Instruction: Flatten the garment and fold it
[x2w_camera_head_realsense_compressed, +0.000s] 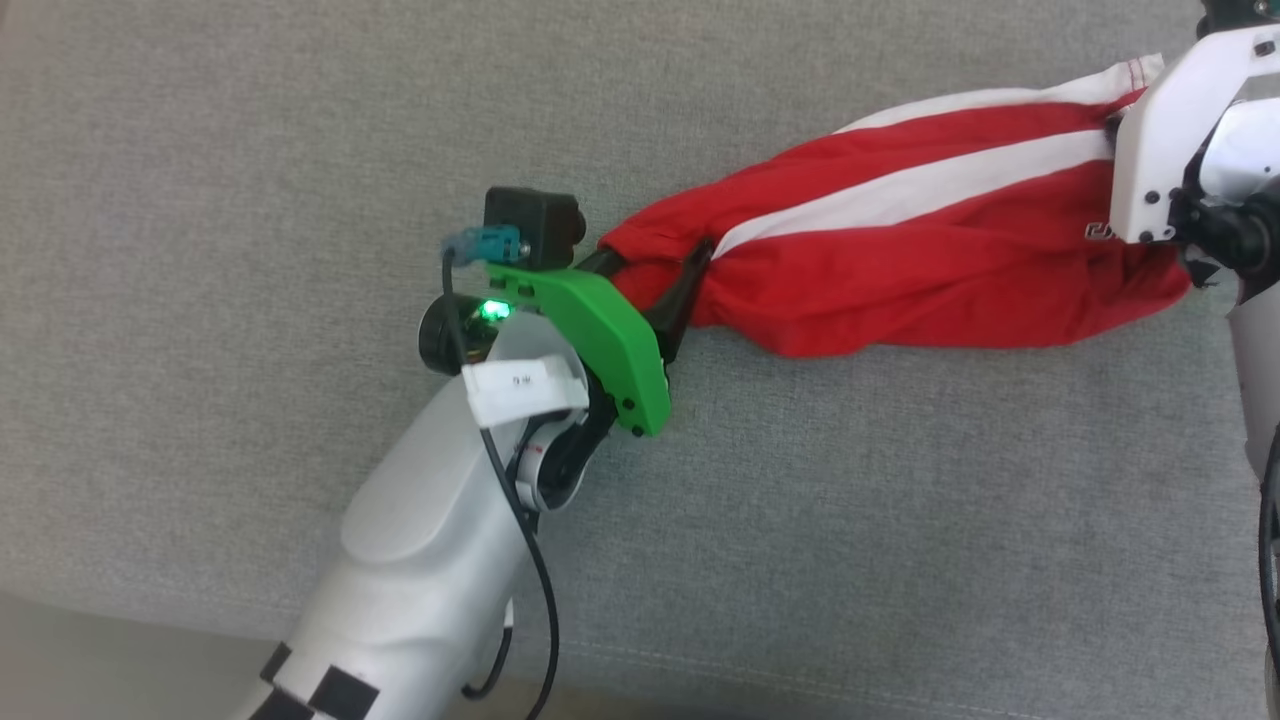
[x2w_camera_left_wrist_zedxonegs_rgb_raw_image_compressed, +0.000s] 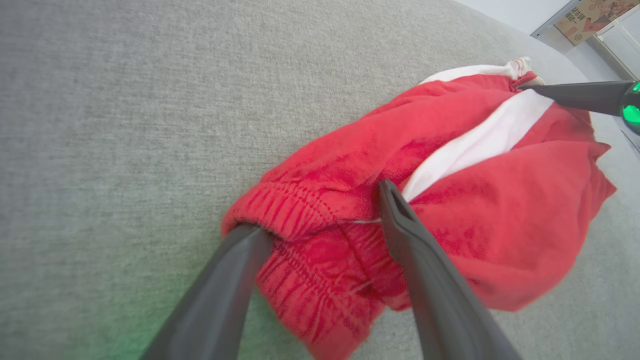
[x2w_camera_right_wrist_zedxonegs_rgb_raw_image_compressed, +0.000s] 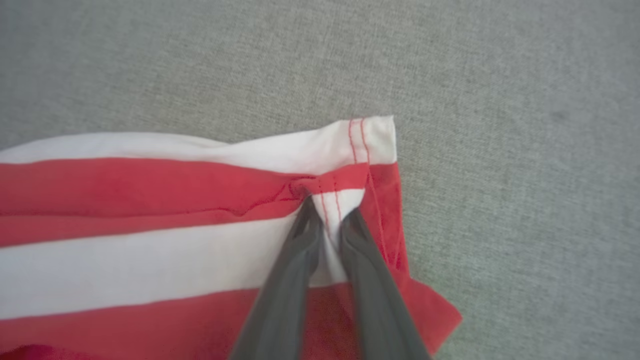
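**Currently: garment bunched on grey surface, a gripper at each end**

Head view: the garment (x2w_camera_head_realsense_compressed: 900, 270) lies bunched lengthwise on the grey fabric surface (x2w_camera_head_realsense_compressed: 300, 150), and the left gripper (x2w_camera_head_realsense_compressed: 655, 272) straddles its waistband end. Its white logo (x2w_camera_head_realsense_compressed: 1098, 232) is partly hidden and unreadable, as is the arm's white label (x2w_camera_head_realsense_compressed: 520, 382).

Left wrist view: the fingers (x2w_camera_left_wrist_zedxonegs_rgb_raw_image_compressed: 425, 260) stand wide apart either side of the waistband. The printed cardboard box (x2w_camera_left_wrist_zedxonegs_rgb_raw_image_compressed: 590, 17) is too small to read.

Right wrist view: the right gripper (x2w_camera_right_wrist_zedxonegs_rgb_raw_image_compressed: 330, 210) stands narrow at the white-trimmed hem. Whether it grips cannot be told.
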